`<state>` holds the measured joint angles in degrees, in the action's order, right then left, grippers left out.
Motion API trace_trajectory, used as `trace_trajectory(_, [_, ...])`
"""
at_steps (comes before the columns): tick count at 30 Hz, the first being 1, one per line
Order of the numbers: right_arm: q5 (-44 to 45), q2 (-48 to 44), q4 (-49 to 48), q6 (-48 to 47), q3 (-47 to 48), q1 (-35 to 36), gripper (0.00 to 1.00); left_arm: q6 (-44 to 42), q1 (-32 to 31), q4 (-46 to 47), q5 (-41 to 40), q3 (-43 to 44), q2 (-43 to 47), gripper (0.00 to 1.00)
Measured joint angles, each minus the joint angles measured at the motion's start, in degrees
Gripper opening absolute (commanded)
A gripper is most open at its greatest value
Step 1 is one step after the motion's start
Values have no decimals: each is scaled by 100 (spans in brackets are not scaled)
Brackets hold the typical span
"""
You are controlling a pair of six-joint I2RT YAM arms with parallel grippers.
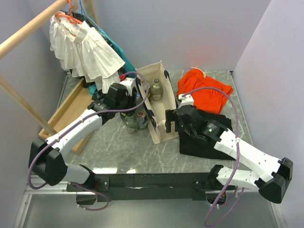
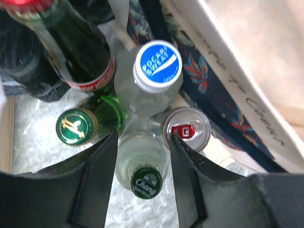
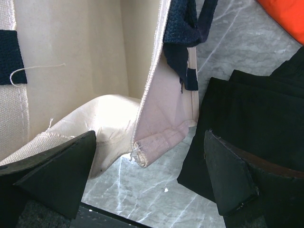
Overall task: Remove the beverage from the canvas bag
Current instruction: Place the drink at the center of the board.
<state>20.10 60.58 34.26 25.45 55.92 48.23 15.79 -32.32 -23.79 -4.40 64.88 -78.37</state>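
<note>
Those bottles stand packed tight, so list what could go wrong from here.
The left gripper straddles the Chang bottle amid a tight cluster; a crooked retreat could knock over the Pocari Sweat bottle or the can. The right gripper stands open across the canvas bag at its wall edge; a pull there could tip the bag and the clear bottle inside.

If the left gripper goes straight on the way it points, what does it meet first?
The Chang bottle: the left gripper points at a slant down at it, its green cap lying between the fingers. Depth is unclear, so contact may be close.
</note>
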Motion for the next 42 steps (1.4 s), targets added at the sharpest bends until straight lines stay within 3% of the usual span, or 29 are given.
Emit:
trace_trajectory(18, [-4, 7, -4, -2, 0, 0, 100, 0, 0, 52, 9, 9, 31, 57])
trace_trajectory(31, [-127, 98, -22, -44, 0, 0, 100, 0, 0, -101, 168, 424, 201, 78])
trace_trajectory(42, [-247, 186, -42, -107, 2, 0, 100, -4, 0, -195, 424, 951, 278, 77])
